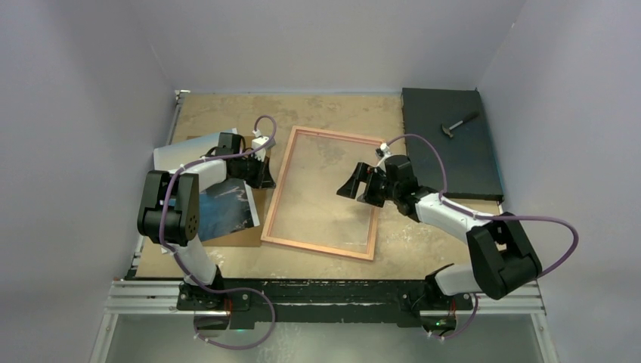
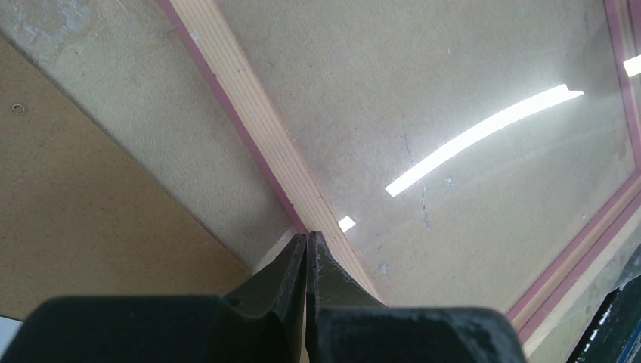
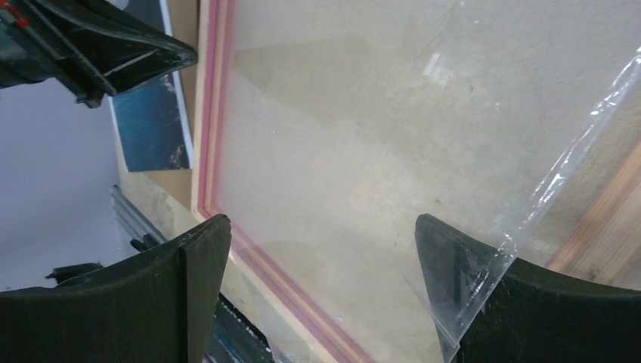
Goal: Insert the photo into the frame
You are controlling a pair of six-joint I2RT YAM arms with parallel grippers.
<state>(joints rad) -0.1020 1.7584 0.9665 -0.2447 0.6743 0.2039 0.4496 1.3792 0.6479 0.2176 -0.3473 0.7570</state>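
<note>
We read the thin pink-and-wood rectangular frame (image 1: 321, 193) as set; right gripper (image 3: 321, 227) gapes above, left gripper (image 2: 306, 238) pinched empty; next, lift the white-bordered dark-blue photo (image 1: 227, 206).

One frame (image 1: 317, 249), one photo (image 1: 227, 203) and one brown backing board (image 1: 246, 236) lie on the counter (image 1: 332, 113). One hammer (image 1: 459, 125) rests on one black mat (image 1: 442, 162) at the far right. Two arms reach in from the near edge: one left arm (image 1: 170, 212), one right arm (image 1: 491, 253).

Right end effector (image 3: 321, 227) spread wide above frame (image 3: 209, 113) pane; clear film (image 3: 574, 151) (crinkled) touching one finger; photo (image 3: 151, 132) beyond rim.
</note>
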